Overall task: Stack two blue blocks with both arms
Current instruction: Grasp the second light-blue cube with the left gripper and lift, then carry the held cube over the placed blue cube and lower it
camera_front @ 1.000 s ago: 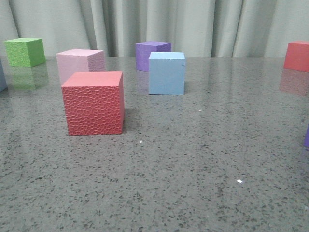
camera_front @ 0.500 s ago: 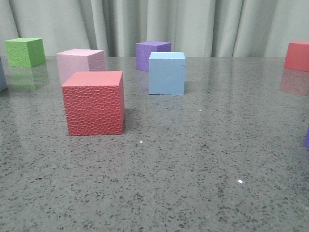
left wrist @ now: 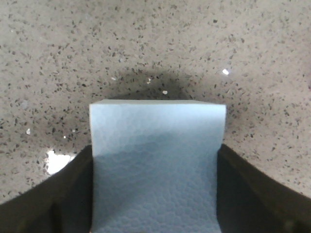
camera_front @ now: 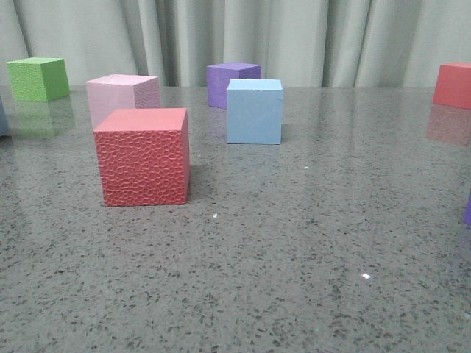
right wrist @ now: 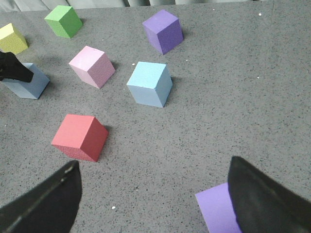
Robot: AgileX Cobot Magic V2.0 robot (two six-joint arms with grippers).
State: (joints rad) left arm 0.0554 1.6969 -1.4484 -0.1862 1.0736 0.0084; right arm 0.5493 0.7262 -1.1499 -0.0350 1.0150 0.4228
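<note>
One pale blue block stands on the table behind the red cube; the right wrist view shows this block too. The other blue block sits between the dark fingers of my left gripper, which press on both its sides. In the right wrist view that block is at the far left with the left gripper on it. My right gripper hangs open over bare table, holding nothing. Neither gripper shows in the front view.
A red textured cube, a pink cube, a purple cube, a green cube and another red cube stand around. A yellow cube is far left. A second purple cube lies by my right finger.
In the front view the blue-grey sliver at the left edge has shrunk towards the edge. The other cubes have not moved.
</note>
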